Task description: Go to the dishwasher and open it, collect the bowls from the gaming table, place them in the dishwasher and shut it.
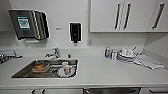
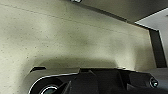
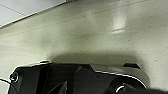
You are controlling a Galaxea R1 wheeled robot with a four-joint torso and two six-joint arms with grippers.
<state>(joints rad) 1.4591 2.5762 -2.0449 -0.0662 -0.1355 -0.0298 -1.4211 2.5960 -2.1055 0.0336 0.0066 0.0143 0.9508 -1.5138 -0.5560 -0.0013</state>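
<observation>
The dishwasher [image 1: 112,90] shows as a silver-grey strip at the bottom edge of the head view, right of centre, under the white worktop [image 1: 105,72]. A steel sink [image 1: 22,72] holding dishes sits lower left. I cannot tell how the jaws stand.

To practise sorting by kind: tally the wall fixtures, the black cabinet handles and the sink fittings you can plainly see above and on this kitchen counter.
Paper towel dispenser: 1
Soap dispenser: 1
Black cabinet handles: 3
Tap: 1
Sink: 1
Total: 7
</observation>
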